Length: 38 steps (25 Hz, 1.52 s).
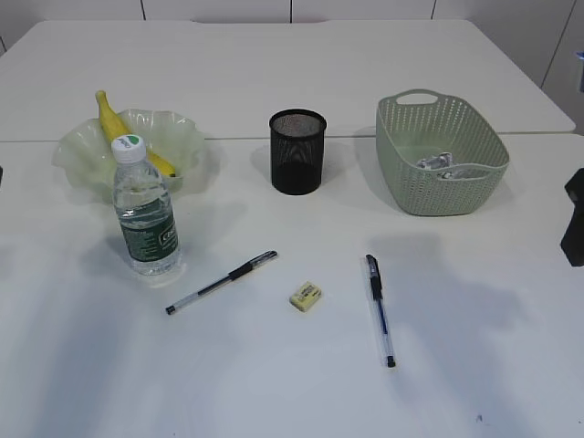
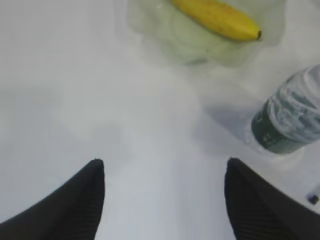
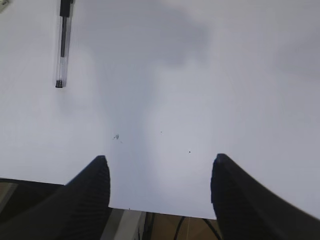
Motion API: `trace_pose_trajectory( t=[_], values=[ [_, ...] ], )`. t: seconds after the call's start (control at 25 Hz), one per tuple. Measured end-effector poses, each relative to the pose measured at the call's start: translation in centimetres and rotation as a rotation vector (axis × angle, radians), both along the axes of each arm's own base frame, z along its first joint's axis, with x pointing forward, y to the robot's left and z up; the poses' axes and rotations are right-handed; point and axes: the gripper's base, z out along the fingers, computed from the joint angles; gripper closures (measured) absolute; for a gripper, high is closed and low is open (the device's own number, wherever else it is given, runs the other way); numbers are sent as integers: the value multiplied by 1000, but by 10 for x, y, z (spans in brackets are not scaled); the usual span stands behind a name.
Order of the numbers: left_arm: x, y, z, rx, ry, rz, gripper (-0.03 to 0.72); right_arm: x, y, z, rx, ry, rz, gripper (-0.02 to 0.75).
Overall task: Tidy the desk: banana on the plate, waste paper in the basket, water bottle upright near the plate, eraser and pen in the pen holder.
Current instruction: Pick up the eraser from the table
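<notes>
Your yellow curved banana (image 1: 123, 130) already lies in the translucent pale green ruffled plate (image 1: 187, 137), and the small clear water bottle with the dark green label and white cap (image 1: 146, 208) stands upright just beside that plate. In the sage-green perforated basket (image 1: 401, 173) you can see something crumpled and whitish (image 1: 438, 164); it looks like the waste paper, though the view through the wall is poor. So, judging by how things lie, you are at the pen-holder step.

The black metal mesh pen holder (image 1: 297, 151) stands between plate and basket. Nothing shows above its rim, though its inside cannot be seen. In front of it on the white worktop (image 1: 274, 392) lie the tiny pale yellow eraser (image 1: 306, 296), a clear pen with a black grip (image 1: 222, 282) to its left and a second clear pen (image 1: 380, 310) to its right, all apart from one another.

Your left hand (image 2: 165, 200) hangs over bare worktop near the bottle, jaws apart, holding nothing. Your right hand (image 3: 160, 195) is likewise spread and empty, near the front edge of the worktop, with the second pen lying ahead of it.

Next, you will likely want to bring the right hand over that pen, line the jaws across its barrel, and close low against the worktop.
</notes>
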Motion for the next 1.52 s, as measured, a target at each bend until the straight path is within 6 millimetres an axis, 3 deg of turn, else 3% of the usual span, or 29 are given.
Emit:
trace_pose_trajectory(
  t=[0.12, 0.44, 0.56, 1.08, 1.28, 1.52],
  values=[
    [-4, 0, 3, 22, 105, -17, 175, 0, 0, 0, -2, -2, 6, 265],
    [-3, -11, -58, -31, 570, -21, 179, 1, 1, 2, 13, -9, 9, 265],
    [-3, -13, -64, -57, 618, -10, 179, 3, 3, 8, 33, -27, 10, 265],
    [-11, -14, -44, -144, 553, 87, 179, 4, 12, 15, 78, -59, 68, 265],
    [-22, -7, -36, -79, 588, 87, 179, 16, 47, 21, 37, -82, 211, 265],
    [-31, -4, -20, -69, 532, 80, 179, 44, 95, 20, 5, -86, 306, 265]
  ],
)
